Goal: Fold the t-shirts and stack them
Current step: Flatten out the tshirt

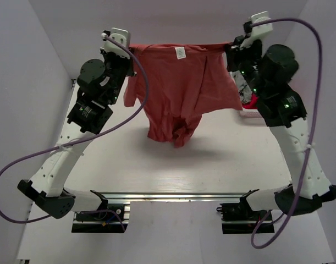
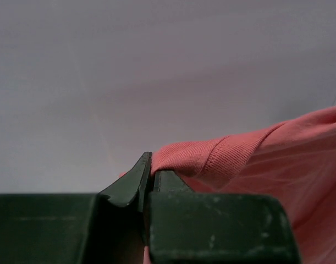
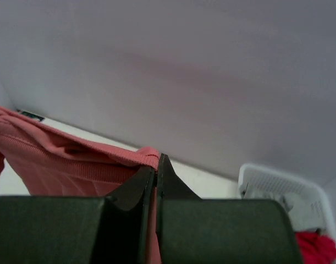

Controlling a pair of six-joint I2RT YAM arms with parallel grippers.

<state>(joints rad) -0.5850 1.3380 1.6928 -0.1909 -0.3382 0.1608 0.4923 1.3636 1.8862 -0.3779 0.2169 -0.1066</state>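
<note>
The muted salmon-red t-shirt hangs in the air, stretched between both grippers, its lower end bunched just above the table. My left gripper is shut on its left shoulder; the left wrist view shows the ribbed hem pinched between the fingers. My right gripper is shut on the right shoulder; the cloth edge sits between its jaws. A brighter red shirt and a grey one lie in the basket, mostly hidden by the right arm.
The white mesh basket stands at the back right behind the right arm, and it also shows in the top view. White walls close in the table at the back and on both sides. The table front has a metal rail.
</note>
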